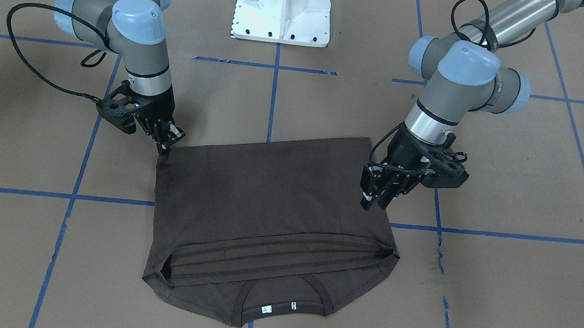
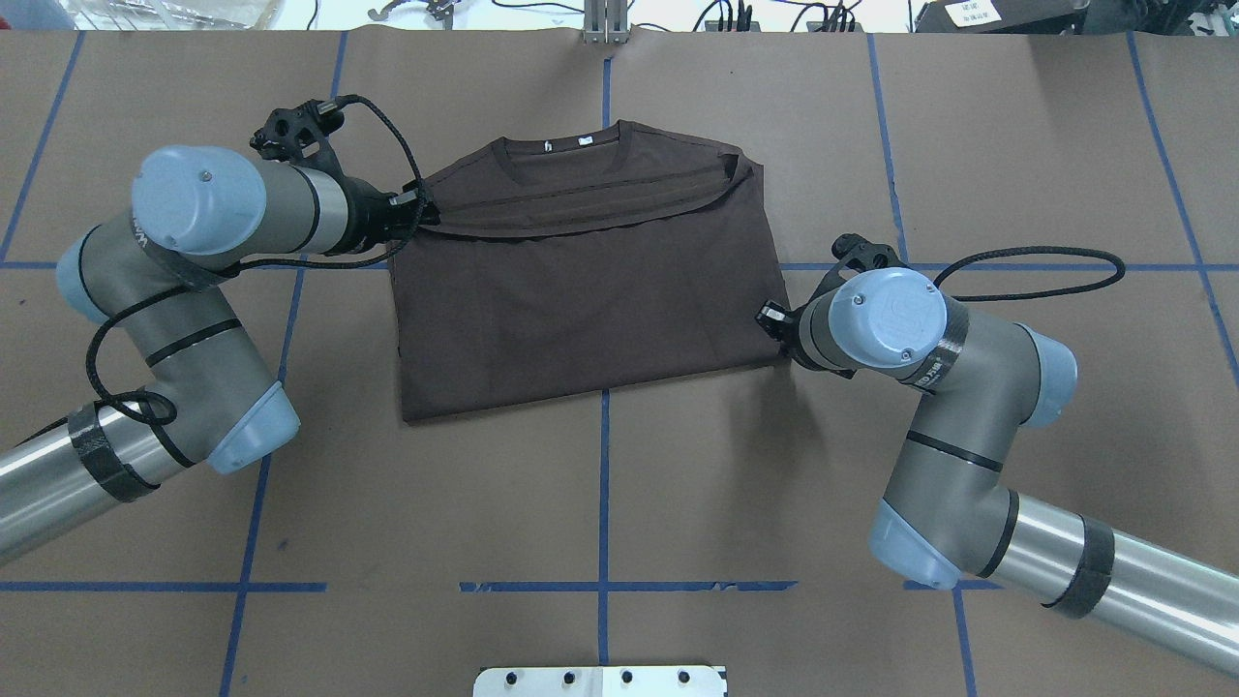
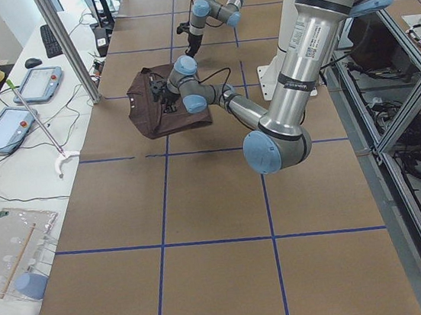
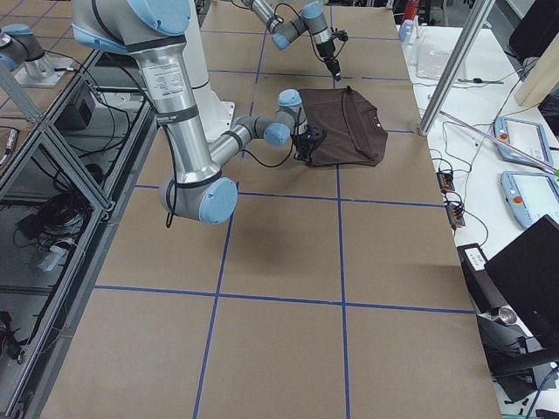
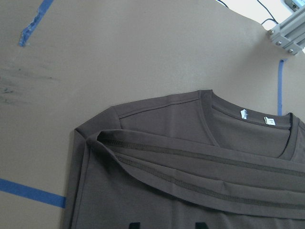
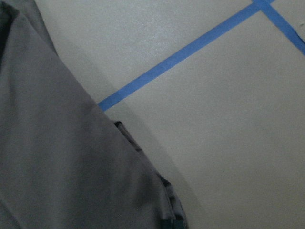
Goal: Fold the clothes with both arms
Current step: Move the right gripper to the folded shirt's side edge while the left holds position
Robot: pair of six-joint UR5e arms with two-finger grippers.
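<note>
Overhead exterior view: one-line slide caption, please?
Dark brown T-shirt folded hem-to-collar, left gripper and right gripper at its opposite side edges.

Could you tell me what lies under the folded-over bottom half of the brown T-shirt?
Under it lies the upper half of the same T-shirt. Past the hem only the shoulders, collar and white neck labels show; the chest is covered.
</note>
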